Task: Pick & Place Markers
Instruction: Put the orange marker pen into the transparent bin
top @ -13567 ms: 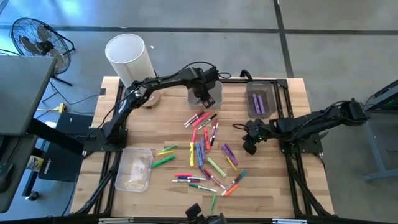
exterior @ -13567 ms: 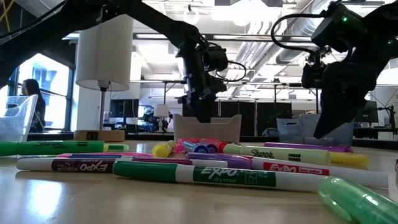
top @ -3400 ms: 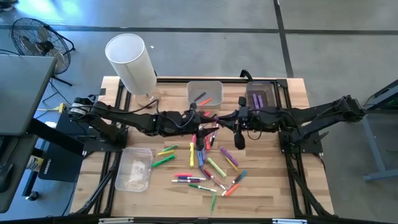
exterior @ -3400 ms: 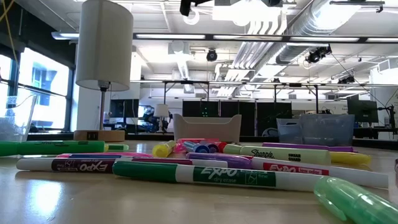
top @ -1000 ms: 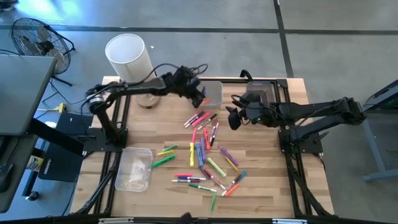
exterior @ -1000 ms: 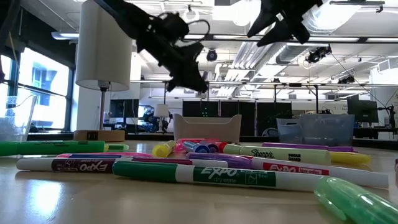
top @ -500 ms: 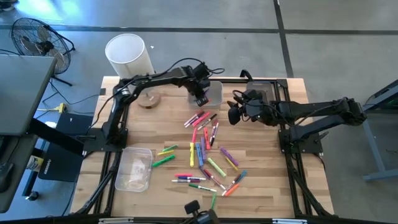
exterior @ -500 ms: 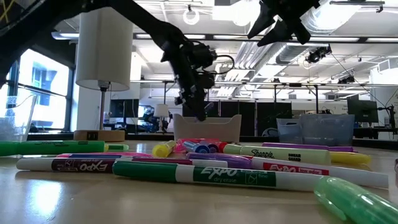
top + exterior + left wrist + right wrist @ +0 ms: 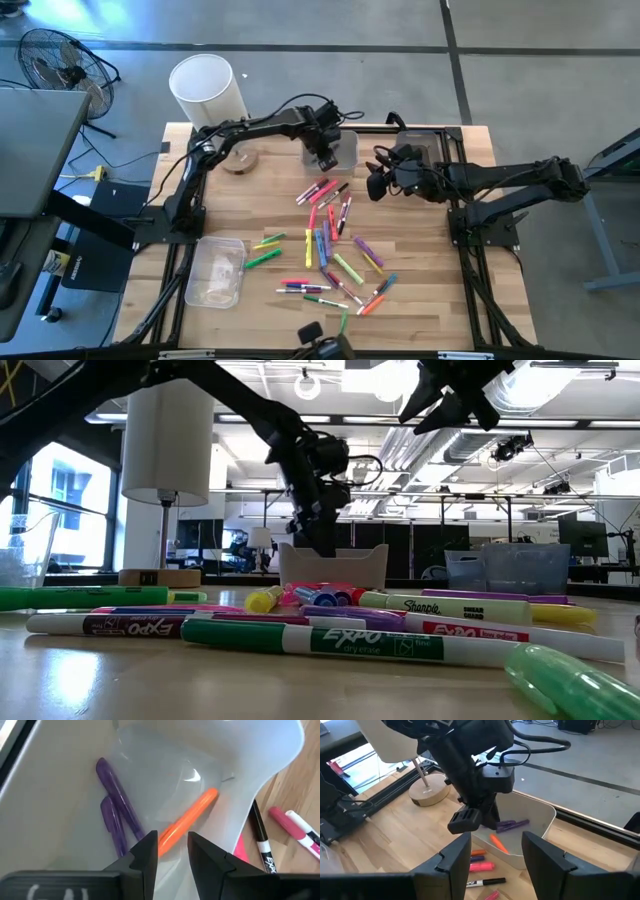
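High view shows the left claw (image 9: 326, 158) poised over the clear bin (image 9: 345, 141) at the far middle of the bench (image 9: 200, 215), which fits a drop-off step: a marker carried there gets let go into the container. Left wrist view looks straight down between that claw's fingers, which stand a little apart with nothing pinched between them; below them an orange marker (image 9: 187, 822) lies slanted on the bin floor beside two purple markers (image 9: 116, 817), so my judgement is that the orange one has just been released. The right claw (image 9: 376, 186) hangs in the air just right of that bin, its fingers spread and empty in the right wrist view, apparently waiting its turn and kept clear of the left arm. A second clear bin (image 9: 418, 160) farther right holds purple markers, which suggests sorting by colour. Most of the markers (image 9: 335, 250) lie scattered across the middle of the bench, near neither claw. Low view gives readable print: "EXPO" on the green marker (image 9: 340, 639) closest to the camera and on the marker (image 9: 120, 624) left of it, and "Sharpie" on a white barrel (image 9: 440, 606) behind.
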`<state>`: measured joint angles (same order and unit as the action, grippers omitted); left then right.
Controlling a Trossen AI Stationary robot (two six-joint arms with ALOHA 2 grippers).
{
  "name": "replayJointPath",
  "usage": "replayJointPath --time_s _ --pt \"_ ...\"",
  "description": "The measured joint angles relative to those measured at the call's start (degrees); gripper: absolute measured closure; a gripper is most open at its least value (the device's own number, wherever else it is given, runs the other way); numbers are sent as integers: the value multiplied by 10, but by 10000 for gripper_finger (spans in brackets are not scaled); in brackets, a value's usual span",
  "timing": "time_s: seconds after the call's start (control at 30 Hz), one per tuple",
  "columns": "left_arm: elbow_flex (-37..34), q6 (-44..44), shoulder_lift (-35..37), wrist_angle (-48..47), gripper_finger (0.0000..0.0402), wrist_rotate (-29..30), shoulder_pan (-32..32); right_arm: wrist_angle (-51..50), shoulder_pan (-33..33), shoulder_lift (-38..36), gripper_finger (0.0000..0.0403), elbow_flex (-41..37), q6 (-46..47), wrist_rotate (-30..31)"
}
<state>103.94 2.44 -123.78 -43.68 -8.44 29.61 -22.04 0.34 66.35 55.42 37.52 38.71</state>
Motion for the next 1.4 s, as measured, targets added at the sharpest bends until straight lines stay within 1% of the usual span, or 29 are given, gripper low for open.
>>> replayJointPath --time_s 0.17,0.27,0.37,0.43,0.53,0.6,0.73,0.83,0.9,1.0,1.17,1.23,1.33,1.4 --pt "0 -20 32 -10 295 -6 0 -2 0 0 238 0 -4 -17" --pt "-2 -33 62 -41 294 -20 0 -11 0 0 238 0 -9 -23" --pt "-34 -55 92 -28 294 -51 0 -18 0 0 238 0 -11 -24" --pt "-79 -72 124 -11 294 -63 3 -21 0 0 238 0 -16 -27" --pt "-168 -113 185 35 294 -55 -3 -22 0 0 238 0 -20 -39" --pt "-231 -138 223 65 294 -29 -11 -23 0 0 238 0 -21 -48" --pt "-346 -196 295 131 293 27 -40 -23 0 0 238 0 -37 -46" --pt "-411 -231 330 184 293 54 -62 -21 0 0 238 0 -45 -45" --pt "-441 -250 333 201 293 67 -75 -21 0 0 238 0 -45 -46" --pt "-460 -257 332 202 293 78 -89 -21 0 0 238 0 -45 -46" --pt "-469 -258 300 213 293 101 -103 -21 0 0 238 0 -45 -46" --pt "-467 -258 285 237 293 100 -102 -21 0 0 238 0 -45 -46" --pt "-468 -256 272 235 293 92 -101 -21 0 0 238 0 -45 -46" --pt "-467 -252 258 255 293 91 -102 -21 0 0 238 0 -45 -46"
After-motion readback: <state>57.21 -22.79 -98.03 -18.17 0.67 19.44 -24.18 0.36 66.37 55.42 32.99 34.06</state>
